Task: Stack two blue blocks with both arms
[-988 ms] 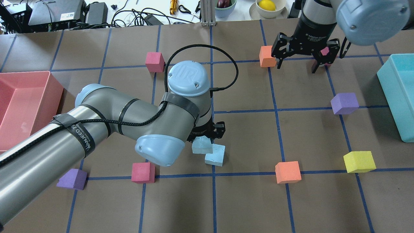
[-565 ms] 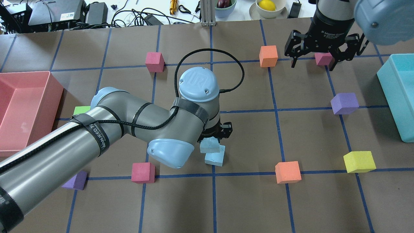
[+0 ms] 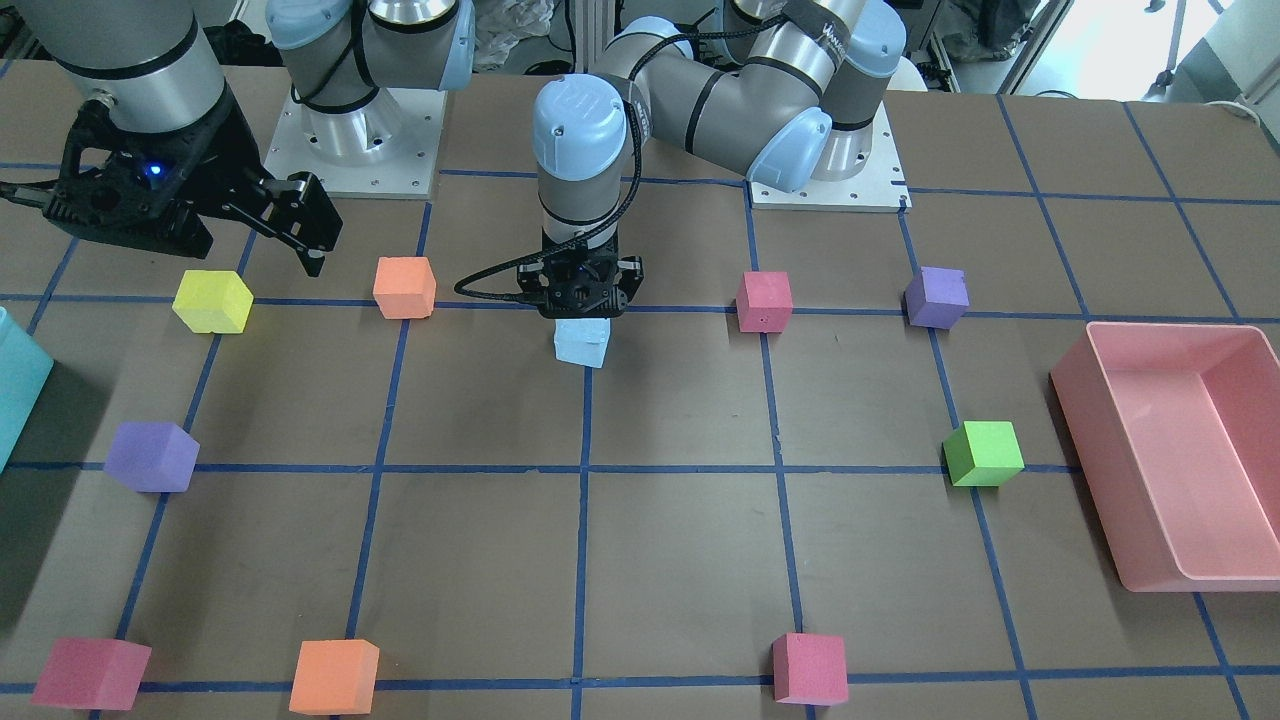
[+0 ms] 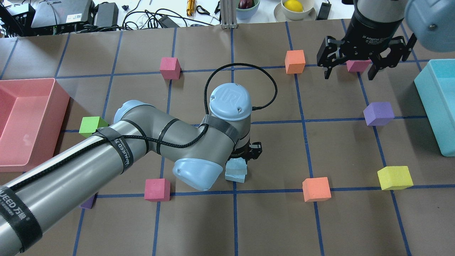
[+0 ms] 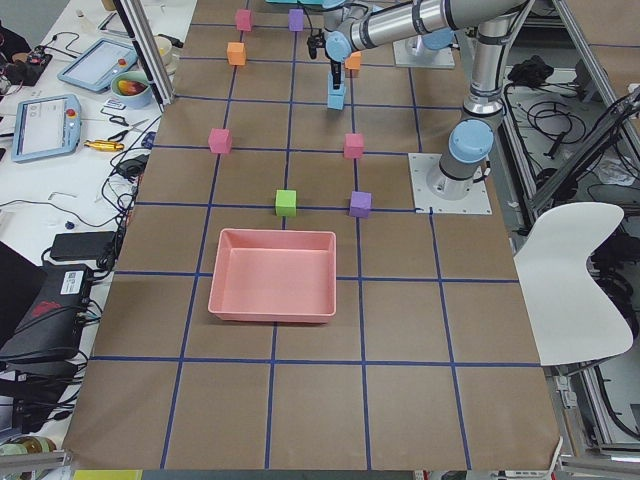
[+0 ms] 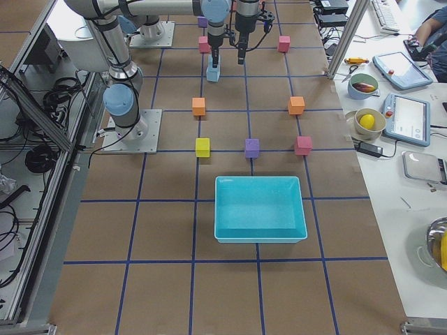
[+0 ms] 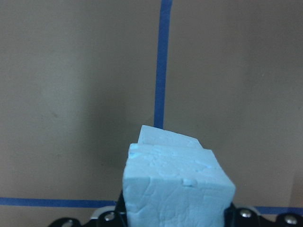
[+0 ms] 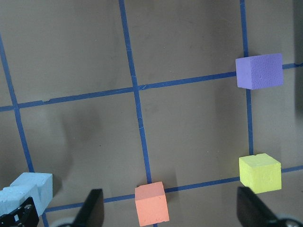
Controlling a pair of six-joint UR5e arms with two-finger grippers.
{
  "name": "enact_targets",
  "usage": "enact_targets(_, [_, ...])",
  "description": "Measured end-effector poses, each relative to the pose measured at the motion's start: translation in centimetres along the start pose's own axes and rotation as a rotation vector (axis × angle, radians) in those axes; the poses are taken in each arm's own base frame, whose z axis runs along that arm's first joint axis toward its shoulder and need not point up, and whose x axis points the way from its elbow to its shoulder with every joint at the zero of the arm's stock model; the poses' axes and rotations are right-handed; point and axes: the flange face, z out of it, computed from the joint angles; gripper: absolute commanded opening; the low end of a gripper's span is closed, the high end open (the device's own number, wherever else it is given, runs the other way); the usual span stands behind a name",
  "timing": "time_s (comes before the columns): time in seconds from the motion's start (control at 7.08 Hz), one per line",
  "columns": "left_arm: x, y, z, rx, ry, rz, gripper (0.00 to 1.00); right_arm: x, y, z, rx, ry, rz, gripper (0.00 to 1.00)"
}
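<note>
Now the desk (image 4: pixel 320 220) shows us a stack nearly made. The left arm (image 4: pixel 106 156) reaches from the desk's left edge to its middle, a little toward the robot's edge. The right arm (image 4: pixel 376 25) hangs over the far right corner. The left gripper (image 3: pixel 580 303) points straight down and pinches the held blue block (image 4: pixel 236 163) by two opposite sides. The right gripper (image 4: pixel 349 73) is spread wide and carries nothing. The held blue block sits over the lower blue block (image 4: pixel 236 176), which rests on the desk on the central tape line. We cannot tell whether their faces already touch.

We judge the step in hand to be the placing. To do it well, we would first square up. In the left wrist view a sliver of the lower blue block peeks out beyond the held one, slightly turned against it, so a small shift and twist would match the edges. Then we would come straight down, part the jaws only once foam rests on foam, and lift away vertically, since light cubes may cling and tip.

Against the earlier overhead pictures, the left arm has swung toward the right edge. That has brought the held blue block from beside the lower one to above it and uncovered a green cube (image 4: pixel 90 126). The right gripper has backed toward the far right corner, spread as before.
</note>
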Motion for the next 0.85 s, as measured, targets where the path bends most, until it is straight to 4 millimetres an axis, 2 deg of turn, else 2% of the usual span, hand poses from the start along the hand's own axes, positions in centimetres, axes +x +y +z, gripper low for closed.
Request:
enact_targets(0.14, [0.1, 0.1, 0.0, 0.0, 0.0, 0.004, 0.15, -0.1, 0.1, -0.1, 0.0, 0.0, -0.037, 1.0])
enact_targets(0.28, [0.1, 0.1, 0.0, 0.0, -0.001, 0.01, 0.67, -0.5, 0.2, 0.0, -0.003, -0.01, -0.061, 1.0])
enact_targets(0.42, [0.1, 0.1, 0.1, -0.001, -0.002, 0.01, 0.97, -1.0, 0.6, 0.2, -0.014, -0.029, -0.079, 1.0])
enact_targets(0.85, [0.1, 0.2, 0.3, -0.006, -0.003, 0.003, 1.0, -1.5, 1.8, 0.4, -0.058, -0.045, -0.098, 1.0])
